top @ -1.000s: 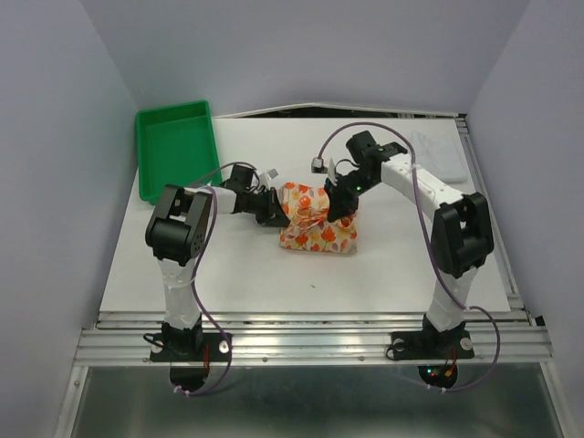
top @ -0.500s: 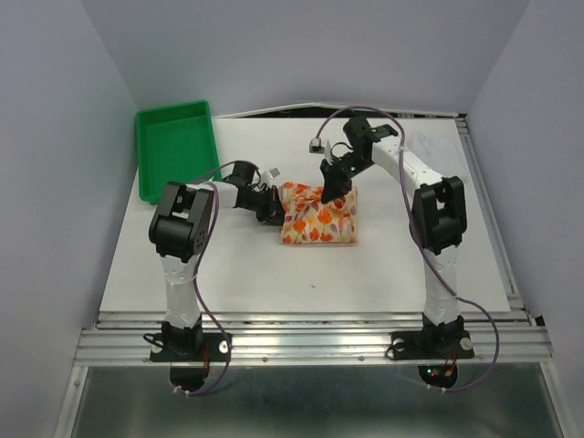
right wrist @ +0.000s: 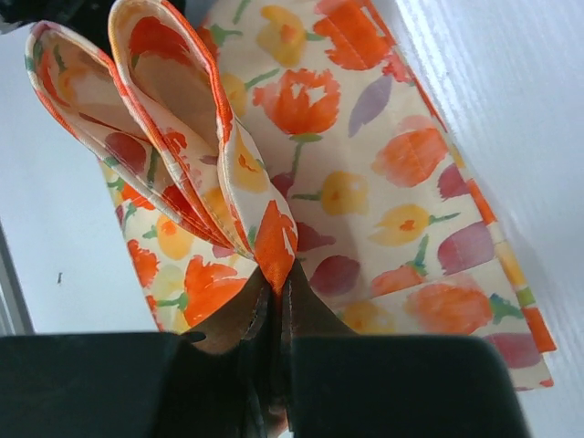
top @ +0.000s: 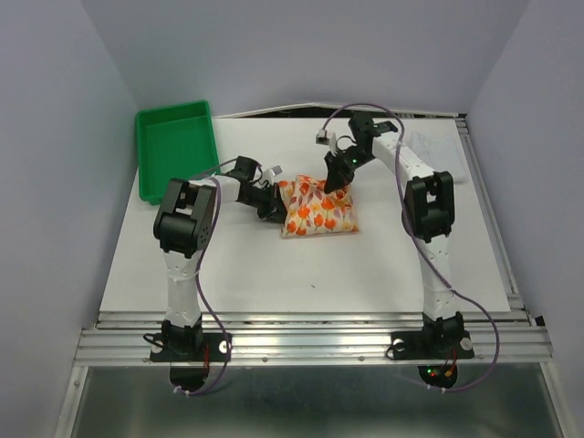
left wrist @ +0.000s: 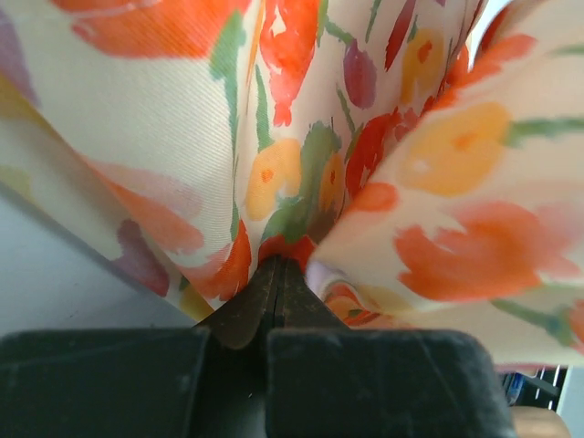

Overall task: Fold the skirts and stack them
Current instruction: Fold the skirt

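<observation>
Skirt [top: 319,215] mid-desk [top: 274,274], between both arms. Left gripper [top: 276,213] at its left edge, right gripper [top: 336,185] at its far right corner. Tray [top: 175,151] far left, well apart from skirt.

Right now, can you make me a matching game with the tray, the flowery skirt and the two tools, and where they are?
Things:
1. green tray
2. flowery skirt
3. left tool
4. right tool

Places:
A. shut on the skirt's left edge
B. table's far left
C. shut on the skirt's far right corner
D. table's middle

Pairs: 1-B, 2-D, 3-A, 4-C
</observation>
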`<state>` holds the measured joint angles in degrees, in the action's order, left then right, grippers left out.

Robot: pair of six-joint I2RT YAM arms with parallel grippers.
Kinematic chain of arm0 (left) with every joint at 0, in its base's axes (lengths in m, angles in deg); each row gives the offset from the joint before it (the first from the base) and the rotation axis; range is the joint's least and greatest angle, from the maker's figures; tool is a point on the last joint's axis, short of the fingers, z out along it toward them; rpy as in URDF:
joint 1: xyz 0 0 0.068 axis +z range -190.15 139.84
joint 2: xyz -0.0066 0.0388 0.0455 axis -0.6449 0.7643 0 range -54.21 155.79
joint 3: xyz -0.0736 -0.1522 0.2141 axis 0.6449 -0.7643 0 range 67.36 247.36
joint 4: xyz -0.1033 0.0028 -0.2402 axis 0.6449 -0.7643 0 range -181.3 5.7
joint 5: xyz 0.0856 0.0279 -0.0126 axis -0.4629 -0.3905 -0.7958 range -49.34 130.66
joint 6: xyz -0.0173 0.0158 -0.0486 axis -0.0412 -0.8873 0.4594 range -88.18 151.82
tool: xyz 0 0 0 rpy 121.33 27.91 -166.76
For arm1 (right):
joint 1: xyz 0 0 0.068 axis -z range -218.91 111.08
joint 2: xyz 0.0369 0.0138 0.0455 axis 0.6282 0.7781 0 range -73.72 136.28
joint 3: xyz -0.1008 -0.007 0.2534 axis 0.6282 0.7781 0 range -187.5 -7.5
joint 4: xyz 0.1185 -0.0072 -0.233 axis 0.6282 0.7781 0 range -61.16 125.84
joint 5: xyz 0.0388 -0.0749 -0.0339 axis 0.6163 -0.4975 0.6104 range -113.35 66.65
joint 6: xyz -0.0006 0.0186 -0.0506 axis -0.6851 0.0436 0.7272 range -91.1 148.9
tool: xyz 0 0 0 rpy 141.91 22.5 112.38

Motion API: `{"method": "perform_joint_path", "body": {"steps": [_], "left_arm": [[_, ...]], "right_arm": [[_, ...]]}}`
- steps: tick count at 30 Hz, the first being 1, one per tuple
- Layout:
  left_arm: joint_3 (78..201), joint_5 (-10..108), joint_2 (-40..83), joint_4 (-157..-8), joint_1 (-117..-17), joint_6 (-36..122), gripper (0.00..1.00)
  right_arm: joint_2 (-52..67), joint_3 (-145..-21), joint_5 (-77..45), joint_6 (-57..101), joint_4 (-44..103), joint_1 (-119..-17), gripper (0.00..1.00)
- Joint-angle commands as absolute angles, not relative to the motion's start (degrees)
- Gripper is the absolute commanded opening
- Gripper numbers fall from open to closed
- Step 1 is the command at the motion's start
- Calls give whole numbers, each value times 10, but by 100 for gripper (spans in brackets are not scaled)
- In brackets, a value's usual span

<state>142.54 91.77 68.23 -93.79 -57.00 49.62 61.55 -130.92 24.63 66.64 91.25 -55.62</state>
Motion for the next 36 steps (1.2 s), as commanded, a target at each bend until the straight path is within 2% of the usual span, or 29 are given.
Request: {"method": "perform_joint_path", "body": {"steps": [1, 6, 10, 16, 24, 36], "left_arm": [[1422, 772, 732, -967, -562, 432, 0], [1427, 772, 742, -970, -558, 429, 0], [1430, 772, 744, -968, -557, 432, 0], [1417, 769, 703, -949, -549, 439, 0], [1380, 784, 591, -866, -515, 496, 0], [1406, 792, 591, -854, -506, 506, 0]], "right_arm": [[638, -1346, 231, 640, 857, -550, 1], [626, -1283, 199, 565, 705, -550, 1], [660, -1280, 159, 556, 682, -550, 1], [705, -1287, 134, 592, 738, -555, 1], [651, -1173, 135, 649, 733, -582, 1], [616, -1094, 143, 601, 752, -611, 1]]}}
